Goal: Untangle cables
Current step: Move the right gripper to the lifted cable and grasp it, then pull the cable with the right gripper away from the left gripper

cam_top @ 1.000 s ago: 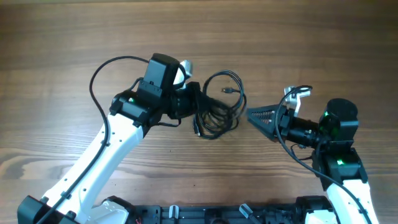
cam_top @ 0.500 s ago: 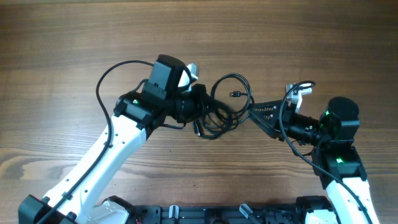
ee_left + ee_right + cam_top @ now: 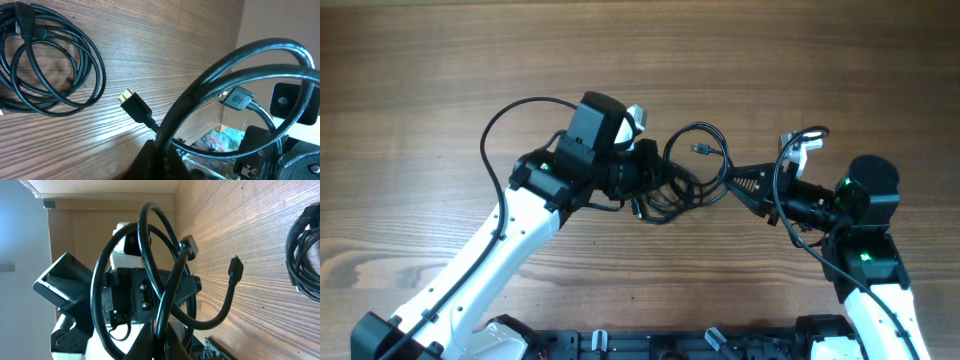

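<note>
Loops of the black cables [image 3: 672,190] hang between my two grippers above the wooden table [image 3: 440,60]. My left gripper [image 3: 655,172] is shut on strands at the loops' left side. From the right, my right gripper [image 3: 728,180] is shut on a strand of the upper loop. In the left wrist view the gripper [image 3: 162,160] pinches two thick loops [image 3: 260,47], a plug end [image 3: 135,107] sticks out, and a coil [image 3: 98,60] lies on the wood. In the right wrist view the gripper [image 3: 160,340] clamps a strand, with loops [image 3: 142,230] and a plug [image 3: 235,267] beyond.
Both arms meet over the middle of the table, the left arm [image 3: 500,240] reaching from the lower left and the right arm [image 3: 865,240] from the lower right. A black rail [image 3: 670,345] runs along the table's front edge.
My right gripper has shut on a strand. The left gripper with the cables has shifted slightly right.
</note>
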